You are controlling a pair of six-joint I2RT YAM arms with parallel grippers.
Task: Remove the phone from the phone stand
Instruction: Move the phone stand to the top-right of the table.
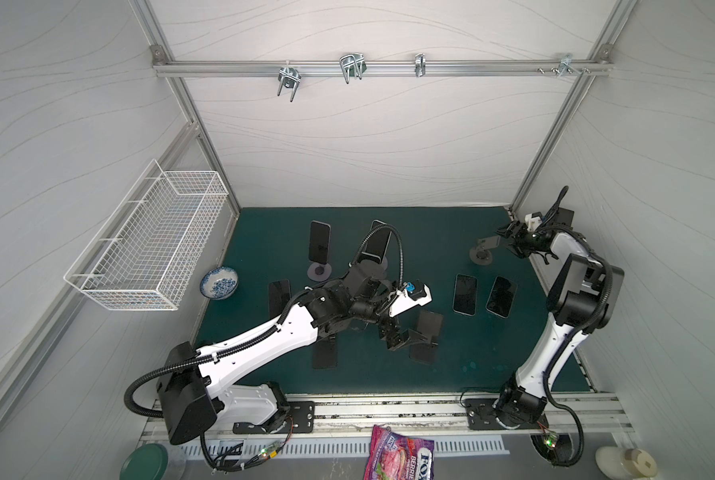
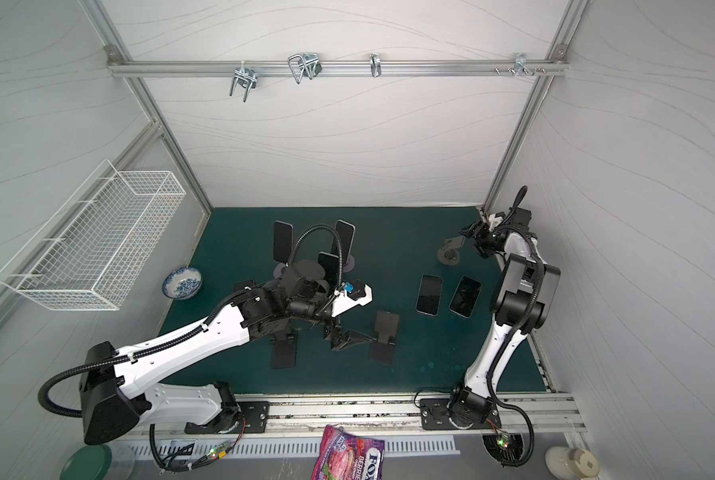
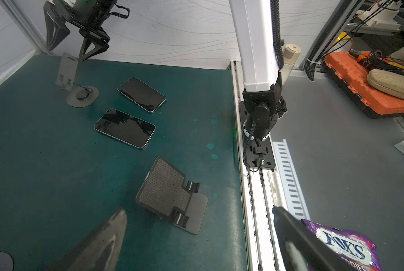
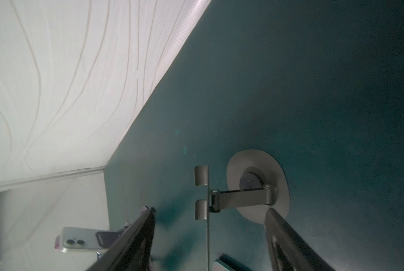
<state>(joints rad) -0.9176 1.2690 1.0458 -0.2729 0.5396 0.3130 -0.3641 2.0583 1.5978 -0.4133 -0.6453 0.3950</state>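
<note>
Teal mat (image 1: 451, 232) | back-left: phone (image 1: 319, 245) upright on its phone stand (image 1: 319, 271), 2nd phone (image 1: 383, 245) beside it | left gripper (image 3: 199, 210) gaping, empty, near bare wedge stand (image 3: 165, 187) | 2 flat phones (image 1: 465, 294) right-centre | right gripper (image 4: 211, 209) spread, holding nothing, at bare round stand (image 1: 481, 257) | judged tip: pinch long edges, lift above lip, then withdraw | purple bag (image 1: 397, 457): "FOX'S", "BERRIES"

A grey metal phone stand (image 1: 484, 249) (image 4: 243, 194), with a round base and a hinged arm, stands near the far right corner of the dark green mat (image 1: 430, 232), its thin plate upright. Two slim black-screened phones lie flat and face up on the mat, apart from the stand and nearer the front edge. One phone (image 1: 465, 294) (image 3: 124, 128) lies square to the edges. The other phone (image 1: 501, 296) (image 3: 141, 94), just beside it toward the right edge, is slightly askew.
</note>
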